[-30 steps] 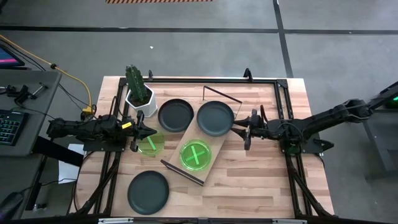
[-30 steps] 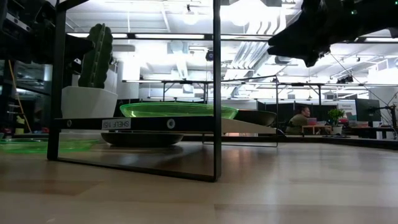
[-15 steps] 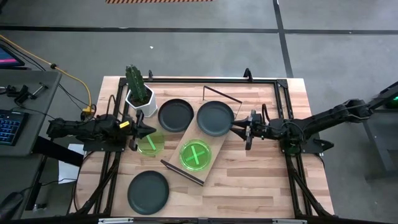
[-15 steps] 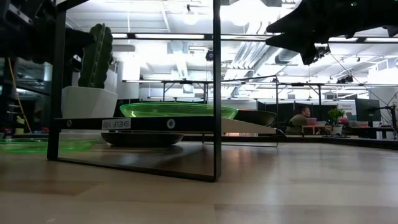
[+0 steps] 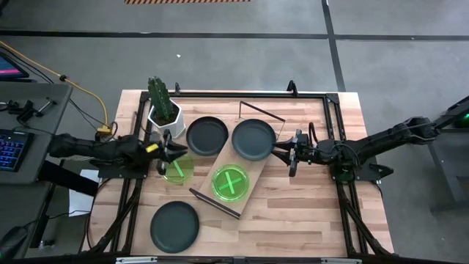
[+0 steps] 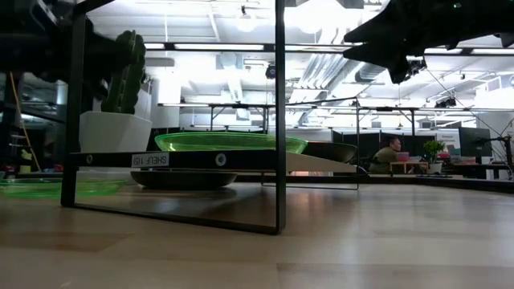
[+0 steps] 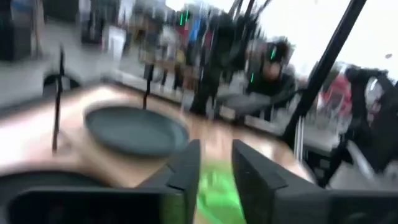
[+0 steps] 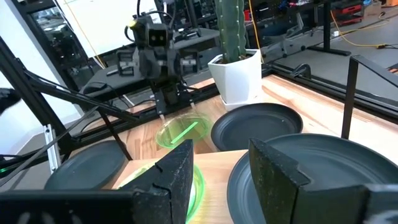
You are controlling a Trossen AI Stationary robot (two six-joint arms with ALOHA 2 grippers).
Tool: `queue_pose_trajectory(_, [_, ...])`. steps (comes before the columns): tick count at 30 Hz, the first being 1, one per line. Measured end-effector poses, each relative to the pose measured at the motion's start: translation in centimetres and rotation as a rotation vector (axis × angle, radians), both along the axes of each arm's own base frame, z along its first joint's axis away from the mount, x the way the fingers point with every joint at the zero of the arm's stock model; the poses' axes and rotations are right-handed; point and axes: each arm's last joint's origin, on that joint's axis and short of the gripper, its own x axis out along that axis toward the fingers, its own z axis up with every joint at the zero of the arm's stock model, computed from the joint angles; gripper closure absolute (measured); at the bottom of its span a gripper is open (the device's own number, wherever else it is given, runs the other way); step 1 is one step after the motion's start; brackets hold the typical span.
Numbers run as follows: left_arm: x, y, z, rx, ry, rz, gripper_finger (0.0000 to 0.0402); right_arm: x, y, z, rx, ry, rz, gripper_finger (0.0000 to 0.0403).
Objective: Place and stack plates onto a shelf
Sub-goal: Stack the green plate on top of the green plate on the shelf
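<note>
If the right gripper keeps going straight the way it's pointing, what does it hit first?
Most likely the black plate on the shelf. The open right gripper points toward the table's left side, fingers at that plate's near rim. Height is unclear; it might pass just above the rim.

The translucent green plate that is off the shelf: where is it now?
In the high view the translucent green plate lies on the table's left side, under the left gripper, between the wooden shelf and the cactus pot.

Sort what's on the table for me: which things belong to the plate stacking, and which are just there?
Job: shelf; black plate and green plate on it; black plates and green plate on the table.
Just there: potted cactus.
</note>
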Motion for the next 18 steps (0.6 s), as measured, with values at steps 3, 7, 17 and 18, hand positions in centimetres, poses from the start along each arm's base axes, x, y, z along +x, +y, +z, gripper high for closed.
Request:
queue_pose_trajectory(3, [0.8,-0.4,0.6,-0.036,0.076,-0.037,0.0277,0.1,0.0,-0.1,-0.002,0.008,0.000,0.0263])
queue_pose_trajectory(7, [1.9,-1.2,2.1,-0.021,0.289,-0.097,0.0231,0.4,0.1,-0.6,-0.024,0.036,0.001,0.0263])
queue_pose_trajectory(17, [3.4,-3.6,3.3,-0.023,0.951,-0.204,0.0208,0.7,0.2,-1.2,-0.031,0.069,0.002,0.0263])
queue_pose_trajectory(18, [3.6,-4.0,3.0,-0.044,0.982,-0.230,0.0209,0.7,0.2,-1.2,-0.031,0.069,0.002,0.0263])
